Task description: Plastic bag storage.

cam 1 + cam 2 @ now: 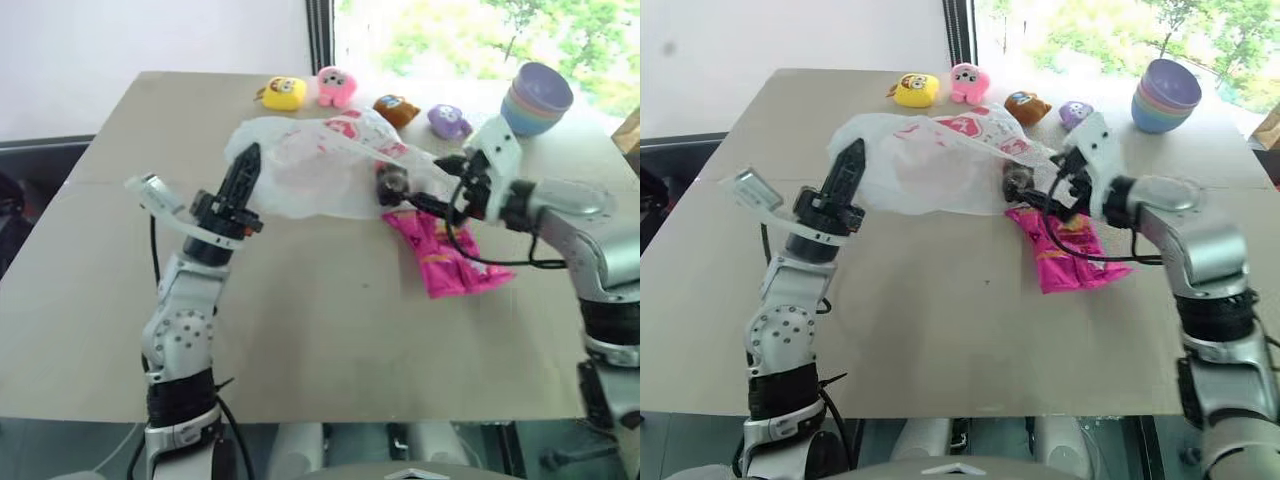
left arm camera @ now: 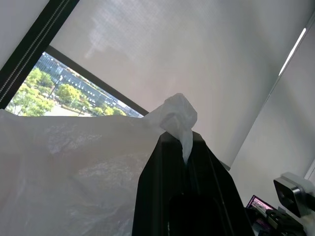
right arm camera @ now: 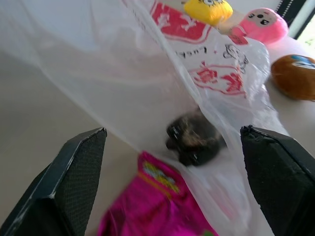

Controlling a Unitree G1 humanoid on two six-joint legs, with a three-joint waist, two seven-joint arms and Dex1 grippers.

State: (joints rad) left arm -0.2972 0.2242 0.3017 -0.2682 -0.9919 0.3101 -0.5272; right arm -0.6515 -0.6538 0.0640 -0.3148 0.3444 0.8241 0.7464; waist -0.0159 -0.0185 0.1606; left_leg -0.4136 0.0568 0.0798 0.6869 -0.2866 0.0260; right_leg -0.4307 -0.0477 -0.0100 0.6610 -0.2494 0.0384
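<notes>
The plastic bag (image 1: 320, 165), thin, white and crinkly with red print, is held up over the middle of the table (image 1: 300, 330). My left gripper (image 1: 248, 160) points upward at the bag's left end and is shut on a pinched corner of it, a twist of film poking out between the fingertips (image 2: 181, 129). My right gripper (image 1: 432, 186) is open at the bag's right end, its fingers (image 3: 74, 172) spread wide and holding nothing. A small dark object (image 3: 194, 137) lies behind the film just ahead of it. A magenta snack packet (image 1: 445, 255) lies flat below the right gripper.
Along the table's far edge sit a yellow plush toy (image 1: 284, 93), a pink one (image 1: 336, 86), a brown one (image 1: 396, 109) and a purple one (image 1: 450, 121). A stack of pastel bowls (image 1: 538, 98) stands at the far right.
</notes>
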